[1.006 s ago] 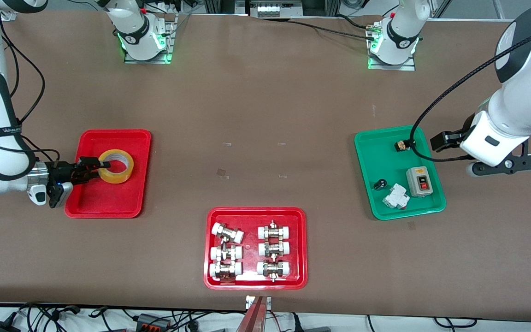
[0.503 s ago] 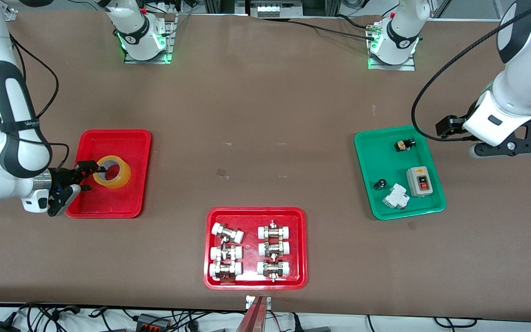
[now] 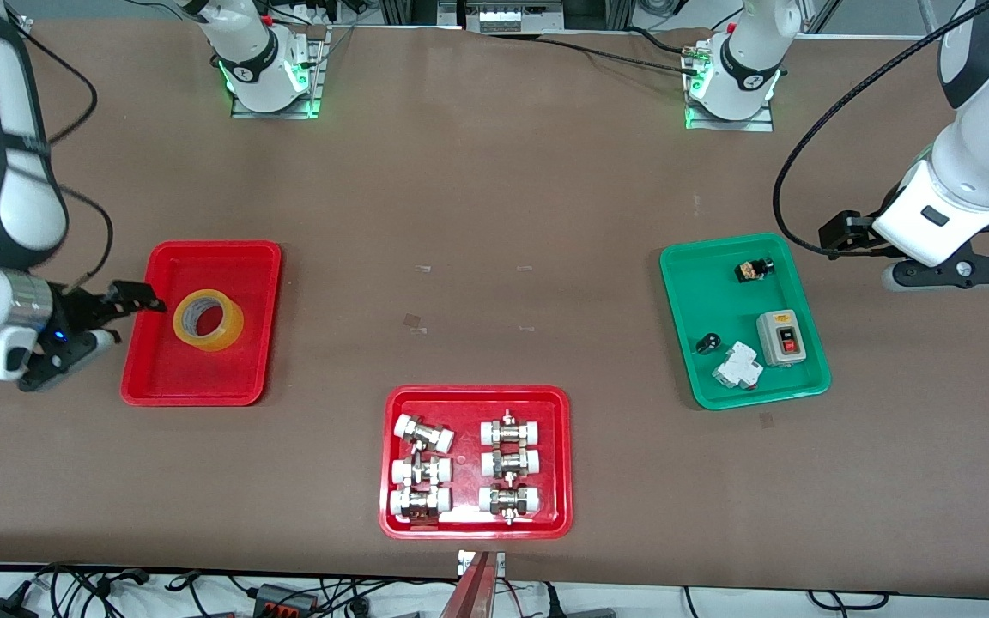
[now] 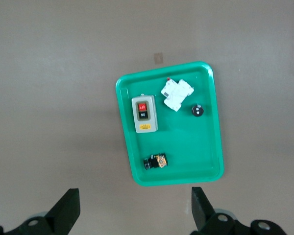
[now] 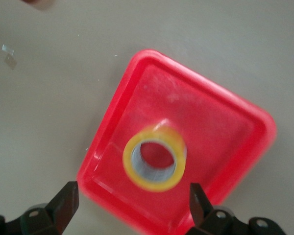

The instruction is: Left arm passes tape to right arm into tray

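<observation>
The table [image 3: 494, 223] is shared by 2 arms and 3 trays. The plain red tray [image 3: 203, 378] lies toward the right arm's end, and the tape [image 3: 208, 320] is seen resting in it, free of any grip, tipped slightly so that its open core faces upward. The right gripper [image 3: 121, 322] is held over the tray's outer rim, just beside the roll, with its fingers spread apart and nothing between them. From this tool the tape lies straight ahead along the line in which the fingers point; in the right wrist view the tape [image 5: 155, 157] is framed between the 2 open fingertips [image 5: 66, 198], well below them.

The left gripper [image 3: 838, 233] is held over the table just beside the green tray [image 3: 683, 326] (its fingers are parted and empty, as the left wrist view shows), and this arm waits. The right arm is by far the nearer to the roll.

The placing is judged done; only a clear retreat of the right gripper remains
</observation>
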`<state>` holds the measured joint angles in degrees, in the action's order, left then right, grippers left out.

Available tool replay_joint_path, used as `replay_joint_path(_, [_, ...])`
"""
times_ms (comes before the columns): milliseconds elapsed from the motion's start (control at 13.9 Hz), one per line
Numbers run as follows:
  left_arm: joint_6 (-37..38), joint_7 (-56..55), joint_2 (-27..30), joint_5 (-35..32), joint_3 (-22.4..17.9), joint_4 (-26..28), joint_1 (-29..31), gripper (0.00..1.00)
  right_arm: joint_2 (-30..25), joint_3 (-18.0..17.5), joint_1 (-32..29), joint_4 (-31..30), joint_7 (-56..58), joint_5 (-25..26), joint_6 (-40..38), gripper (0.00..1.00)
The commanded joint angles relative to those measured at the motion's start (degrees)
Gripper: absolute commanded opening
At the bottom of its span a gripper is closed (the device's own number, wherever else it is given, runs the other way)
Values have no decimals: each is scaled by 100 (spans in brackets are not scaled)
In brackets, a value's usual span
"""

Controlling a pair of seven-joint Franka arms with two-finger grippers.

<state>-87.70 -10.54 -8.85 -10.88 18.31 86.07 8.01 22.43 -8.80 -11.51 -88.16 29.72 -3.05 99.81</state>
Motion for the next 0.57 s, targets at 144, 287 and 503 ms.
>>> replay_joint_path(144, [-36,-52,305,385,294,498,17,100,-1196,1,499,-175,-2222,331,-813,100])
replay_joint_path(287, [-37,-80,208,376,506,437,-10,100,-1574,-7,553,-175,-2541,331,-1007,100])
replay_joint_path(503, [-54,182,164,341,621,428,77,100,-1804,-7,544,-62,-2533,357,-1069,100])
